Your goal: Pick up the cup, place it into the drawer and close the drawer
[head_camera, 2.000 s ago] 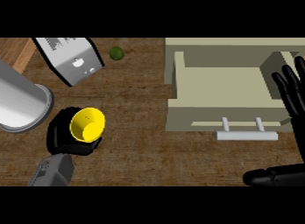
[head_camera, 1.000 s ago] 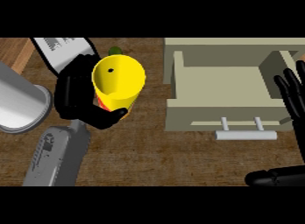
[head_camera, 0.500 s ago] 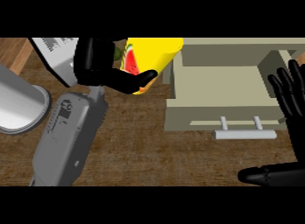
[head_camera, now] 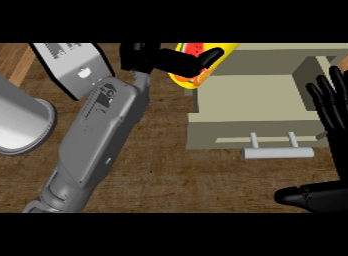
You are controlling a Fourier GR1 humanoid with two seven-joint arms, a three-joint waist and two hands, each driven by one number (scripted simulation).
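L hand curls round yellow cup, tilted over drawer's left rear rim; drawer interior open, R hand spread flat at right edge. Vs 0.5 s ago: cup further right, arm reaches further

I see a wooden counter with a big grey cylinder at its left edge. Farther back on the left sits a pale grey boxy appliance, set at an angle, with dark markings near its far end.
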